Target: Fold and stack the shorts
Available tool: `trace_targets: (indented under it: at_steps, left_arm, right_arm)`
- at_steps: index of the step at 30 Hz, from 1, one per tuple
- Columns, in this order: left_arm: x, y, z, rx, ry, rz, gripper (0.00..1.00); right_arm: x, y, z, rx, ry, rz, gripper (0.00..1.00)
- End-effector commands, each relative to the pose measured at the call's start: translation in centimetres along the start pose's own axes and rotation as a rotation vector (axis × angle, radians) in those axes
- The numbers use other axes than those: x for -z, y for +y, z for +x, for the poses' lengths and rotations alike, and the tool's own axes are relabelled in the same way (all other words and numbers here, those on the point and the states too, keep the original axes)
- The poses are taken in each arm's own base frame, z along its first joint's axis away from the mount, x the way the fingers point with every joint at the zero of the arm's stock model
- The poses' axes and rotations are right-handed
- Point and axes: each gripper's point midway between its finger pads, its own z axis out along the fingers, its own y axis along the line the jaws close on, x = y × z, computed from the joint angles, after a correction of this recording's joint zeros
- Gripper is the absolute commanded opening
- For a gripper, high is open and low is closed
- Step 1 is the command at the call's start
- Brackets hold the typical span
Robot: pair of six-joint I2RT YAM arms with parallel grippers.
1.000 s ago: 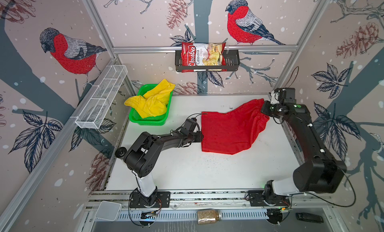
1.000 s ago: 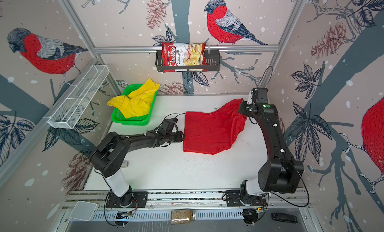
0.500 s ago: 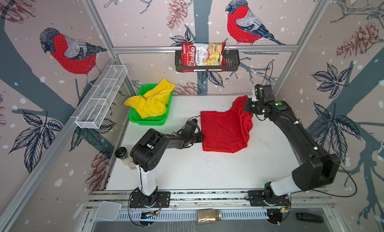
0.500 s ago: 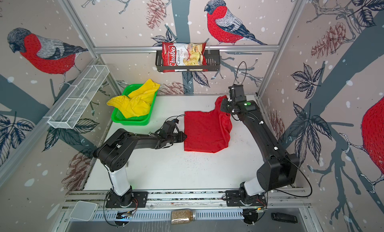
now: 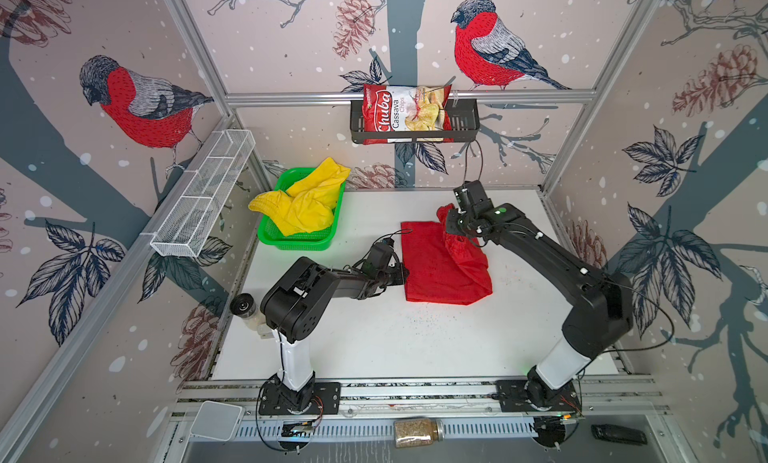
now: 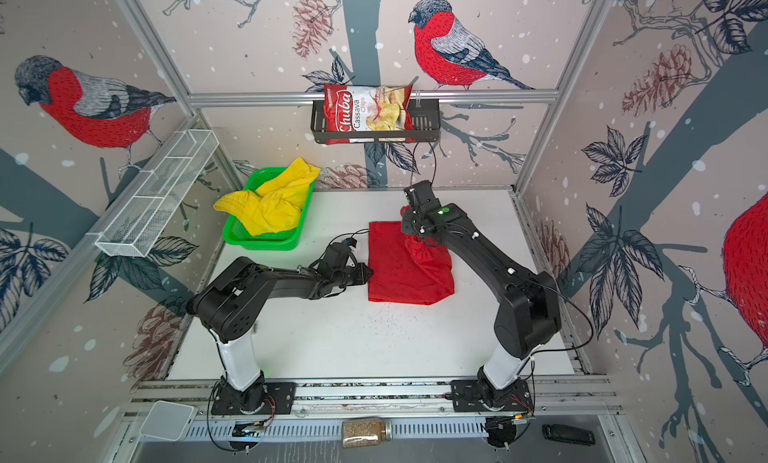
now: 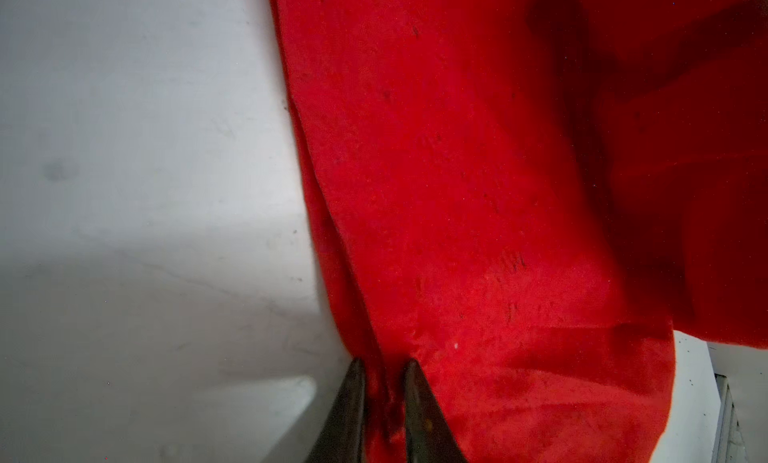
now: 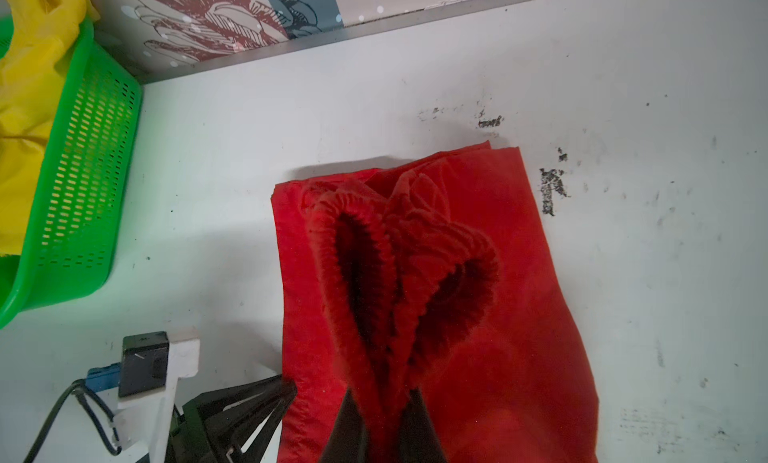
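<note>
On the table [image 5: 374,336] the red shorts [image 5: 432,274] lie half folded. The left wrist view shows the left fingers [image 7: 347,411] pinching their left edge; both top views show the left gripper there. Farther back, the right fingers [image 8: 345,432] pinch the gathered waistband, raised over the cloth. Far left, yellow shorts [image 5: 307,199] fill the basket [image 5: 299,245].

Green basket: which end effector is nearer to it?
Left. The left end effector grips the red shorts at the edge facing the basket; the right end effector grips them farther away.
</note>
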Motion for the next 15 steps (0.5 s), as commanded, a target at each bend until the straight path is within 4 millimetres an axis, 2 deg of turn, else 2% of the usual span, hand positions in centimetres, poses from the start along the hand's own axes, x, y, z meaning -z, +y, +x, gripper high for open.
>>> trace_targets:
  at_steps: [1, 11, 15]
  left_arm:
    - [0.1, 1.6, 1.5, 0.023, 0.052, -0.067, 0.21]
    - [0.7, 1.3, 1.1, 0.010, 0.037, -0.063, 0.23]
    - [1.8, 1.2, 0.4, 0.012, 0.007, -0.073, 0.27]
  right_arm:
    - [-1.0, 1.0, -0.3, -0.016, -0.037, 0.019, 0.01]
    - [-7.1, 4.5, 4.4, 0.038, 0.073, 0.004, 0.02]
    - [-9.7, 6.2, 6.8, 0.058, 0.128, -0.041, 0.08]
